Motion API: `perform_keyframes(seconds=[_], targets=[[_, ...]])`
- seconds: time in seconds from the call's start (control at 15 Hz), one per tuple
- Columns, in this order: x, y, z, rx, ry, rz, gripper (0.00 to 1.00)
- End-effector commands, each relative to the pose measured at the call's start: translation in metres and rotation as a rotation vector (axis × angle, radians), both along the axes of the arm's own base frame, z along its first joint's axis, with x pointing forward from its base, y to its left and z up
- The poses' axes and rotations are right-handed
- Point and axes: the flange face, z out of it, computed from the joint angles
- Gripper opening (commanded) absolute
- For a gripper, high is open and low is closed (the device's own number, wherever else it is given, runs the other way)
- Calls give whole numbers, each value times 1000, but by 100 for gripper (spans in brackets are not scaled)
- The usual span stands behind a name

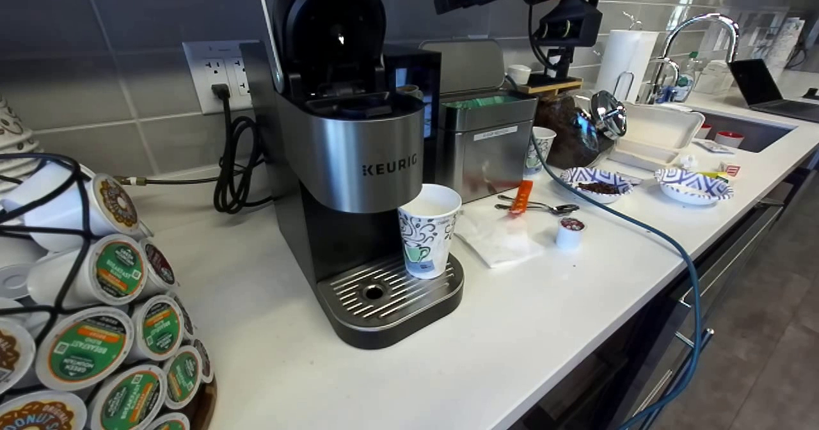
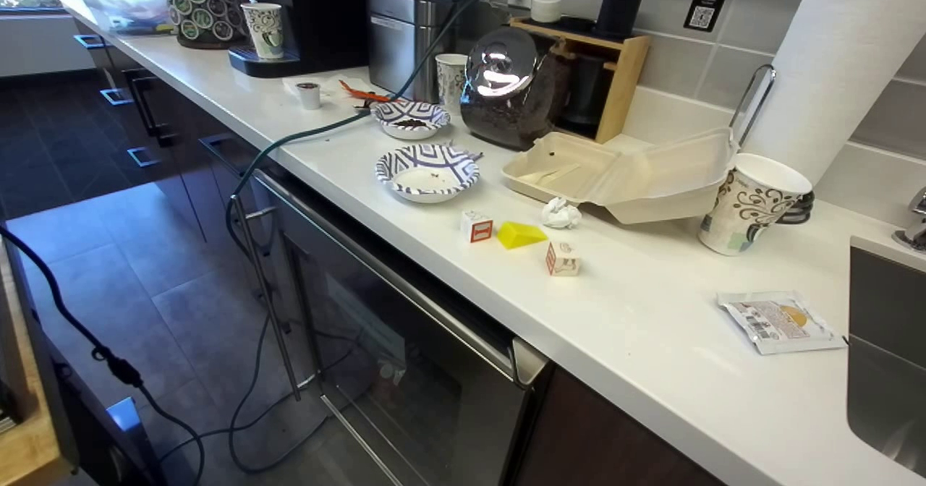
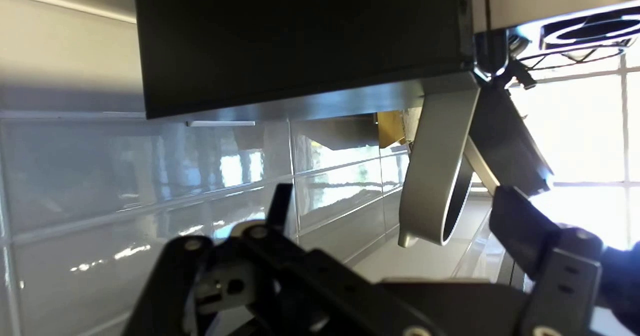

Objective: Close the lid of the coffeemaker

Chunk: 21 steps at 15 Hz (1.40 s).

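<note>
1. One lid (image 1: 333, 33) stands raised atop the Keurig coffeemaker (image 1: 355, 145).
2. Your gripper (image 3: 392, 201) is wide, gripping nothing.
3. You should push it from behind, forward then down, following softly its arc.

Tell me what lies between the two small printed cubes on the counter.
In an exterior view, a yellow block lies between one cube and the other cube.

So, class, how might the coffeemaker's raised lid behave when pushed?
The lid probably swings rather than slides, being joined to the coffeemaker at its lower end. Its smooth shell looks stiff. The highlight on its black underside suggests a slippery surface.
</note>
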Motion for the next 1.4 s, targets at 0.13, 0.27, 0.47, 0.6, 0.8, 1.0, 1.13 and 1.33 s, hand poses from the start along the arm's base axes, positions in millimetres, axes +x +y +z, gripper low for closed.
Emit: perform_keyframes(seconds=[0.13, 0.27, 0.47, 0.6, 0.8, 1.0, 1.13, 1.33], targets=[[19, 21, 9, 30, -9, 108, 100], [25, 26, 13, 45, -11, 160, 100], [34, 32, 14, 75, 2, 262, 100], [38, 35, 14, 108, 10, 335, 100], [45, 44, 14, 119, 38, 391, 100], [52, 54, 12, 98, 71, 371, 100], [53, 63, 10, 71, 114, 360, 100], [56, 77, 11, 33, 145, 328, 100]])
